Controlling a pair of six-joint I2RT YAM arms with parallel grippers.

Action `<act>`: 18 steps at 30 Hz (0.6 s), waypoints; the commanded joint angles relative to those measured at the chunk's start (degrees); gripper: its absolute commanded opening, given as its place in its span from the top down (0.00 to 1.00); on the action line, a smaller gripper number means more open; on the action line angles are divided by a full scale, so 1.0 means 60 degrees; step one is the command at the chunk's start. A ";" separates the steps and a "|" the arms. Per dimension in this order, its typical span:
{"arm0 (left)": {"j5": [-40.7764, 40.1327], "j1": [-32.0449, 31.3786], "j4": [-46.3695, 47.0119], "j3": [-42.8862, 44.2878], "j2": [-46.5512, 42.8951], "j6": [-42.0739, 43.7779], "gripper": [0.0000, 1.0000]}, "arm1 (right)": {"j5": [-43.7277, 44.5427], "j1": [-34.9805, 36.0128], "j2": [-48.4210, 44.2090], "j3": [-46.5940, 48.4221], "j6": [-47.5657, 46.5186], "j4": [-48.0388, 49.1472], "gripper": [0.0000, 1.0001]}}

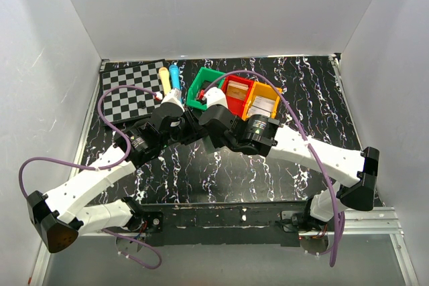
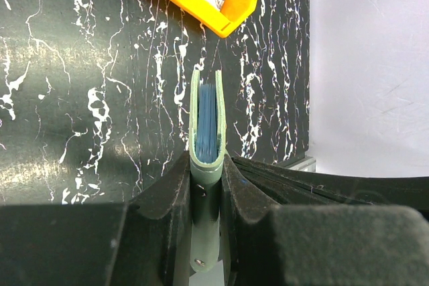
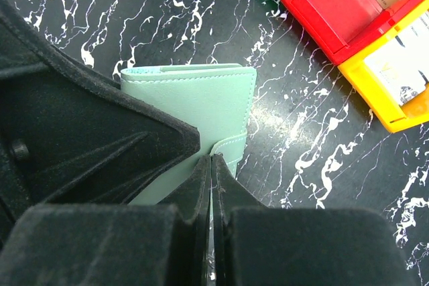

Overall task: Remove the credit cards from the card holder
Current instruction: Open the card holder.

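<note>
Top external view: you are looking at the left arm (image 1: 94, 182) and the right arm (image 1: 322, 152) reaching in from the near corners and meeting over the middle of the black marbled table (image 1: 201, 179). Their wrists are crowding together just near of the green bin (image 1: 199, 92), red bin (image 1: 236, 102) and orange bin (image 1: 257, 93). A checkerboard mat (image 1: 131, 92) is lying at the far left. From up here the arms are hiding most of the card holder.

Left wrist view: your left gripper (image 2: 206, 165) is clenching the card holder (image 2: 206, 125), which is standing on edge between the two black fingers (image 2: 175, 195). Its pale green panels are framing a stack of blue layers (image 2: 208, 122); whether these are cards or lining, you cannot tell. The holder is sitting above the table, with the orange bin's corner beyond it.

Right wrist view: your right gripper (image 3: 211, 162) is pinching shut on the holder's small tab (image 3: 231, 145). The holder's broad pale green face is showing here, lifted over the table, well apart from the bins at the upper right.
</note>
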 commanded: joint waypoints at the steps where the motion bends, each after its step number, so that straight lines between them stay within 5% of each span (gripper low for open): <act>1: 0.0063 -0.0054 0.0494 0.0084 -0.0519 -0.0163 1.00 | 0.0467 -0.0087 -0.0020 0.0150 0.0252 -0.0635 0.99; 18: -0.0245 -0.0054 0.0377 -0.0180 -0.0563 -0.0206 1.00 | -0.0792 -0.0849 -0.1090 -0.0860 0.0999 -0.0079 0.99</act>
